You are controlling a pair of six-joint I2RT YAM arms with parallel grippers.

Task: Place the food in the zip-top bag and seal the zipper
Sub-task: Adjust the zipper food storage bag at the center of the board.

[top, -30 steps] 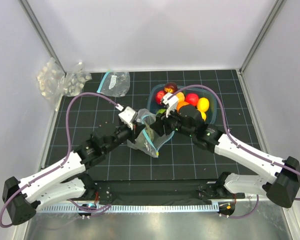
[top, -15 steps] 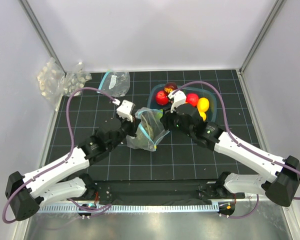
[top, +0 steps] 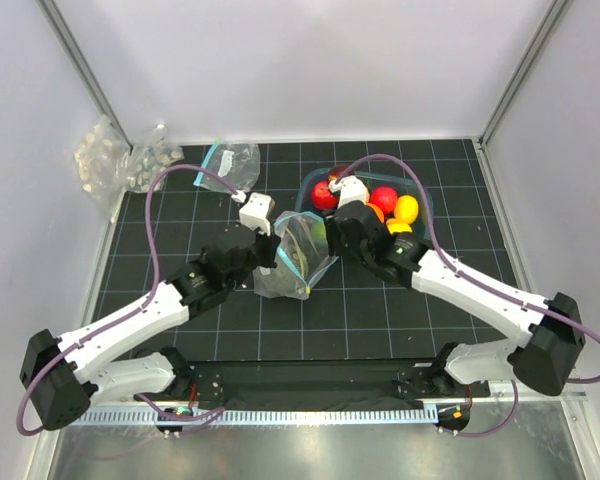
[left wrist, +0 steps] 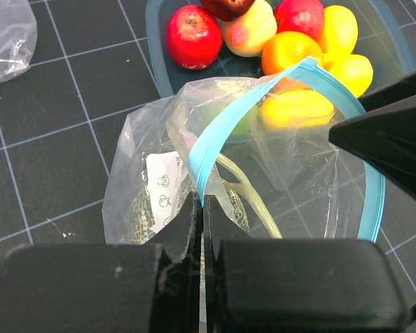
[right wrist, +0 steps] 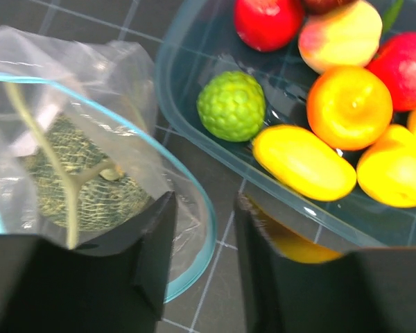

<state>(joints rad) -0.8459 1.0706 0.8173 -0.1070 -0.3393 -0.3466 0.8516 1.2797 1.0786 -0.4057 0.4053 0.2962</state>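
Note:
The clear zip-top bag lies mid-table with the dull-green melon inside; the melon also shows in the right wrist view. My left gripper is shut on the teal zipper and holds the mouth up. My right gripper is open at the mouth's far side, and the zipper rim runs between its fingers. Lemons, an orange, a green ball and red fruits lie in the teal tray.
A second clear bag lies at the back. Packs of white lumps sit at the back left corner. The tray stands right of the bag. Enclosure walls close the left, back and right.
Both grippers have moved away from the near edge. The left one has drawn the bag mouth slightly down. The right gripper has shifted toward the tray rim.

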